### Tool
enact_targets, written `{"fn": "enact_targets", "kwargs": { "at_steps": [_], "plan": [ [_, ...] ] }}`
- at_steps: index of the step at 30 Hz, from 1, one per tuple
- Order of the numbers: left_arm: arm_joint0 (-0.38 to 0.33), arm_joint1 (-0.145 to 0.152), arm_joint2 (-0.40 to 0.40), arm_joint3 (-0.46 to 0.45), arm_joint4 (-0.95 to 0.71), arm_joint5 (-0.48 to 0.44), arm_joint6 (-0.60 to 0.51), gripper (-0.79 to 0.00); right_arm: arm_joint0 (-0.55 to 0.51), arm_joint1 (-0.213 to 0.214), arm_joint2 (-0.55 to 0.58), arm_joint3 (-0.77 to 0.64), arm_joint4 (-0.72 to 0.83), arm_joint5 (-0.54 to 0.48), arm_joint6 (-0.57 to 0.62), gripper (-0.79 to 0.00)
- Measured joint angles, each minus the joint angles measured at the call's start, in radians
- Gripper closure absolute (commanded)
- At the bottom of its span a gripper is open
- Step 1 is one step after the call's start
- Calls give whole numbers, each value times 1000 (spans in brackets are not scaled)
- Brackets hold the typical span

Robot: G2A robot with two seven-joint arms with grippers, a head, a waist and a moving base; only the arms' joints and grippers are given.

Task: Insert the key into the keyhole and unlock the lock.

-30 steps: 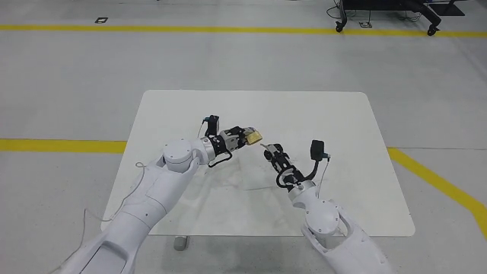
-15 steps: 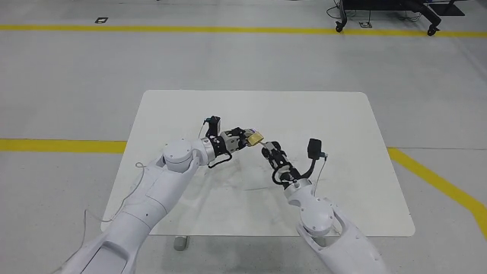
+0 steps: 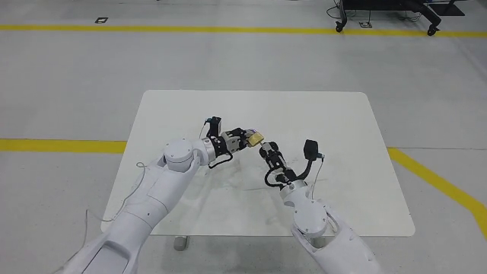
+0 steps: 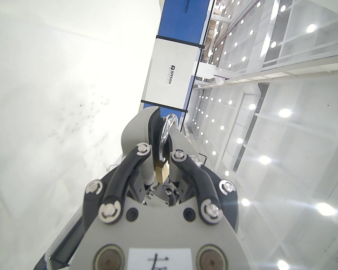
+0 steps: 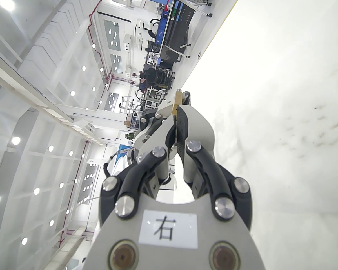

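Above the middle of the white table [image 3: 335, 122], my left gripper [image 3: 242, 136] is shut on a brass padlock [image 3: 254, 138]. In the left wrist view its fingers pinch the silver shackle [image 4: 166, 129], and in the top view the brass body [image 4: 162, 172] sticks out past the fingertips. My right gripper [image 3: 267, 152] is just to the right of the lock, shut on a small brass key [image 5: 177, 100] whose tip sticks out past the fingertips. The key points toward the lock, with a very small gap or contact between them; I cannot tell which. The keyhole is hidden.
Both grippers hover above the table's middle. Bare tabletop lies on all sides, with faint dark specks [image 5: 318, 130] on it. Yellow floor lines [image 3: 228, 28] and wheeled stands [image 3: 388, 4] lie far beyond the table's far edge.
My right gripper has moved left and slightly away from me with the key, closing the gap to the lock. The left gripper and lock have barely moved.
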Motion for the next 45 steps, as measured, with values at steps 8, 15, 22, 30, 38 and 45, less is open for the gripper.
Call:
{"fn": "enact_targets", "kwargs": {
  "at_steps": [8, 15, 22, 30, 38, 45],
  "plan": [
    [1, -3, -6, 2, 10, 0, -3, 0, 5, -15, -24, 2, -50, 28, -52, 0],
    [2, -7, -10, 3, 19, 2, -8, 0, 12, -26, -21, 9, -37, 37, -42, -785],
    [6, -8, -19, -3, 42, 1, 20, 0, -7, -26, 32, 1, 14, 5, -14, -785],
    [17, -11, -41, 0, -2, 21, 15, 0, -69, -12, 127, -66, 99, -101, 103, -163],
    [21, -20, -84, 49, -186, 69, -108, 0, -117, 2, 233, -133, 329, -290, 332, 0],
    [-7, -32, -83, 111, -267, 105, -235, 0, -79, 6, 241, -132, 341, -304, 454, 0]
  ]
}}
